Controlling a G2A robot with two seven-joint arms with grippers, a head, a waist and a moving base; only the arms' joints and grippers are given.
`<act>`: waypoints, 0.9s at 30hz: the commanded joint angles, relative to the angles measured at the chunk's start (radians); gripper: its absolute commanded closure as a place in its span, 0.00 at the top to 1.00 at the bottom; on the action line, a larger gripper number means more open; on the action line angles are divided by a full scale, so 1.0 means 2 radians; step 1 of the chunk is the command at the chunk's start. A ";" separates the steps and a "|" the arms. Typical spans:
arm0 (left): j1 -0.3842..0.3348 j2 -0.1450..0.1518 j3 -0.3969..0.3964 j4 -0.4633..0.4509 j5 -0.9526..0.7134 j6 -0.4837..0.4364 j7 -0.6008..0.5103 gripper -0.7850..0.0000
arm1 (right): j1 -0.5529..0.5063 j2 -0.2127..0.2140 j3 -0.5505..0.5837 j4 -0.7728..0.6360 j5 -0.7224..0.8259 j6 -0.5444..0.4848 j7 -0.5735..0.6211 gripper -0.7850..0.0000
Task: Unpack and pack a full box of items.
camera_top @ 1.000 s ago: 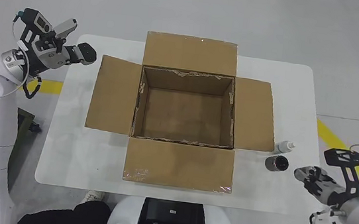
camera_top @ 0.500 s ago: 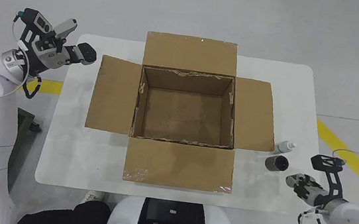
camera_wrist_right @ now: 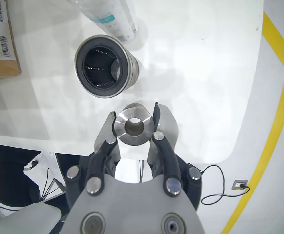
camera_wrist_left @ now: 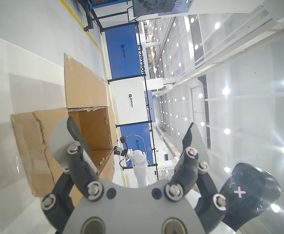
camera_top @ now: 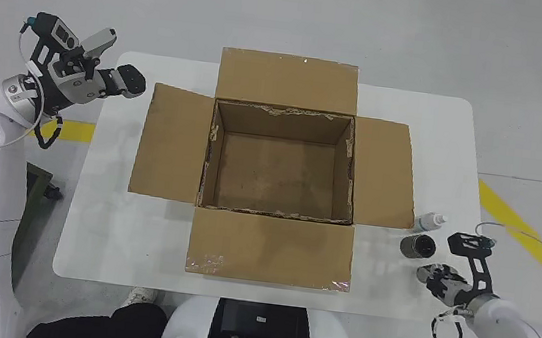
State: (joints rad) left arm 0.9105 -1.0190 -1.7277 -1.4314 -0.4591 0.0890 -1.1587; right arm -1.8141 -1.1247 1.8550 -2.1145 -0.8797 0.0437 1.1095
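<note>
Both jaws of the right gripper [camera_wrist_right: 135, 115] are clamped on a steel bush [camera_wrist_right: 134, 127], a short cylinder with a round bore, held end-on to the wrist camera. The arm comes in low over the near right corner of the table [camera_top: 438, 118], gripper pointing toward the box [camera_top: 267, 249]. Whether the bush touches the tabletop cannot be told.

Just beyond the bush stands a bearing [camera_wrist_right: 104, 66], a metal sleeve with a black inner ring, upright with its open end up. Next past it is a clear bottle [camera_wrist_right: 115, 20] with a teal-banded label, its print too small to make out.

Barcode labels [camera_wrist_right: 4, 44] sit on the box flap nearest the bearing. The box stands mid-table with all four flaps spread out and its bare cardboard floor showing.

The left gripper [camera_wrist_left: 131, 125] hangs off the far left corner, jaws wide apart, aimed at the box.
</note>
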 commanded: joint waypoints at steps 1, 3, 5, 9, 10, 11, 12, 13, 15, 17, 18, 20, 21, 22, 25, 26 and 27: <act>0.000 0.000 0.000 0.000 0.000 0.000 0.000 1.00 | 0.000 0.000 -0.002 0.002 -0.001 0.002 -0.002 0.00; 0.000 0.000 0.000 0.000 0.000 0.000 0.000 1.00 | 0.000 0.000 -0.005 0.003 -0.002 0.003 -0.004 0.00; 0.000 0.000 0.000 0.000 0.000 0.000 0.000 1.00 | 0.000 0.000 -0.007 0.004 -0.002 0.006 -0.006 0.00; 0.000 0.000 0.000 0.000 0.000 0.000 0.000 1.00 | -0.001 0.001 -0.014 0.006 -0.004 0.008 -0.011 0.00; 0.000 0.000 0.000 0.000 0.000 0.000 0.000 1.00 | -0.001 0.001 -0.016 0.007 -0.005 0.009 -0.012 0.00; 0.000 0.000 0.000 0.000 0.000 0.000 0.000 1.00 | -0.001 0.001 -0.019 0.008 -0.004 0.009 -0.014 0.00; 0.000 0.000 0.000 0.000 0.000 0.000 0.000 1.00 | 0.000 0.001 -0.021 0.009 -0.006 0.009 -0.014 0.00; 0.000 0.000 0.000 0.000 0.000 0.000 0.000 1.00 | 0.000 0.001 -0.023 0.010 -0.007 0.010 -0.015 0.00; 0.000 0.000 0.000 0.000 0.000 0.000 0.000 1.00 | 0.001 0.001 -0.026 0.011 -0.009 0.011 -0.016 0.00; 0.000 0.000 0.000 0.000 0.000 0.000 0.000 1.00 | 0.002 0.001 -0.028 0.013 -0.010 0.012 -0.016 0.05; 0.000 0.000 0.000 0.000 0.000 0.000 0.000 1.00 | 0.002 0.002 -0.029 0.014 -0.012 0.012 -0.016 0.07; 0.000 0.000 0.000 0.000 0.000 0.000 0.000 1.00 | 0.002 0.002 -0.031 0.013 -0.015 0.013 -0.015 0.15; 0.000 0.000 0.000 0.000 0.000 0.000 0.000 1.00 | 0.002 0.002 -0.031 0.012 -0.016 0.014 -0.014 0.20; 0.000 0.000 0.000 0.000 0.000 0.000 0.000 1.00 | 0.002 0.002 -0.032 0.011 -0.018 0.014 -0.013 0.29; 0.000 0.000 0.000 0.000 0.000 0.000 0.000 1.00 | 0.002 0.003 -0.033 0.008 -0.022 0.015 -0.012 0.73; 0.000 0.000 0.000 0.000 0.000 0.000 0.000 1.00 | 0.001 0.003 -0.034 0.006 -0.024 0.016 -0.011 0.84; 0.000 0.000 0.000 0.000 0.000 0.000 0.000 1.00 | 0.001 0.003 -0.034 0.004 -0.024 0.017 -0.010 0.96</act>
State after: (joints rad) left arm 0.9105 -1.0190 -1.7277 -1.4314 -0.4591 0.0890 -1.1587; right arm -1.8113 -1.1187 1.7872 -2.1026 -0.9262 0.0758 1.0879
